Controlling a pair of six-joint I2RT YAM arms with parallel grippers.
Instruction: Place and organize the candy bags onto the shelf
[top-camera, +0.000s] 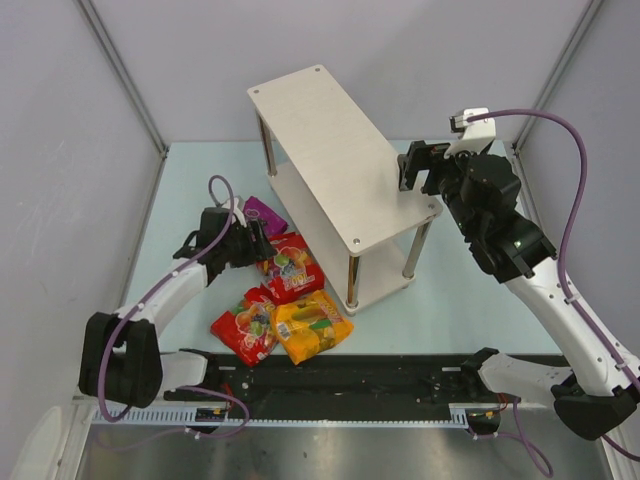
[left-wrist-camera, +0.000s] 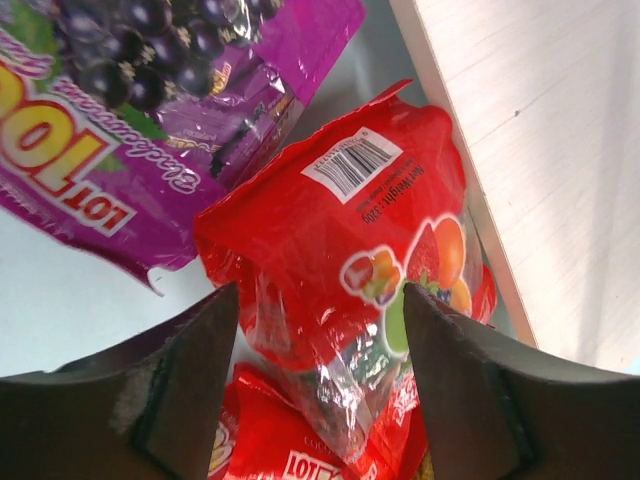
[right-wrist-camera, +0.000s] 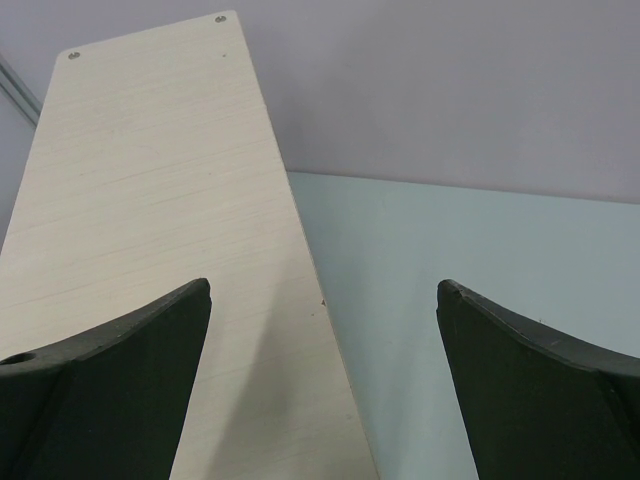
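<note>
Presently the left end effector (left-wrist-camera: 320, 290) gapes astride a red candy bag (left-wrist-camera: 380, 200); the right end effector (right-wrist-camera: 325, 285) gapes by the shelf (right-wrist-camera: 150, 180).

Red bag (top-camera: 290, 268) close beside shelf (top-camera: 340, 150) lower board

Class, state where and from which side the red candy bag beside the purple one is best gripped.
Likely from above, across its puffy middle: the red bag lies flat, the shelf crowds one side, and the left hand straddles its width.
</note>
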